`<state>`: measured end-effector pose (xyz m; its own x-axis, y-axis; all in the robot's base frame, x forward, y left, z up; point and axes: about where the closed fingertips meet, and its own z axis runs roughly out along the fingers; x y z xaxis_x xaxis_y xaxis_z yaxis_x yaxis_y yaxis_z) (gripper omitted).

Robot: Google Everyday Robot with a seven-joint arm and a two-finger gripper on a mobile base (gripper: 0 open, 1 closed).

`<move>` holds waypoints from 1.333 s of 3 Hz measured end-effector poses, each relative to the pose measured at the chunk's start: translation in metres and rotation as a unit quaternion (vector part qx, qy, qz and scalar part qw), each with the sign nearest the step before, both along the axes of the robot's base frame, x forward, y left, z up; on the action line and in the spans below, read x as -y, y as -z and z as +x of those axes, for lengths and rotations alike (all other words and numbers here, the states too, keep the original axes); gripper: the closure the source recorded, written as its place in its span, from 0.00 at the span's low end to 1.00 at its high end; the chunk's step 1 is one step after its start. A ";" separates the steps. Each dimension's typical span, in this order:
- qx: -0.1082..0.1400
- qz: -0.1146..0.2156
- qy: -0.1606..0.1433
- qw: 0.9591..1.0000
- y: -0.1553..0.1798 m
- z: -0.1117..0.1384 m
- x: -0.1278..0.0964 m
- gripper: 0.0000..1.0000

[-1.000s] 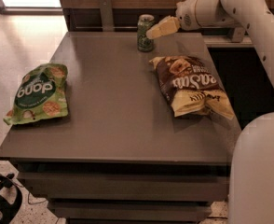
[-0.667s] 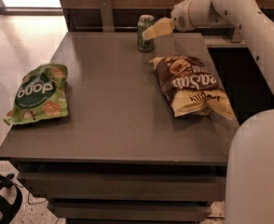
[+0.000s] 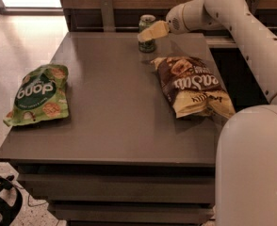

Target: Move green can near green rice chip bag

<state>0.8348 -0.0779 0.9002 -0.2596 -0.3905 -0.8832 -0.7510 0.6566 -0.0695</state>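
gripper point(image 3: 151, 33) sat at the green can point(image 3: 147, 46), which stood upright at the far edge of the bench point(image 3: 110, 121); couldn't tell whether it was clamped on the can or apart. green rice chip bag point(image 3: 37, 95) lay flat at the left edge, well apart from the can, with a brown chip bag point(image 3: 190, 86) near the can.

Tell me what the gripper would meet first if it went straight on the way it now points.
Most likely the green can. The gripper is at the far edge of the table, pointing left and slightly down, its tip overlapping the can in this view. Depth is unclear, so it might pass just in front.
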 end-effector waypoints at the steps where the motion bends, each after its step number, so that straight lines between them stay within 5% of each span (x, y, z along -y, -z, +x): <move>1: -0.009 0.014 -0.007 1.000 0.006 0.006 -0.009 0.00; 3: -0.014 0.028 -0.015 0.999 0.010 0.014 -0.021 0.00; 4: -0.016 0.027 -0.017 0.999 0.013 0.014 -0.024 0.18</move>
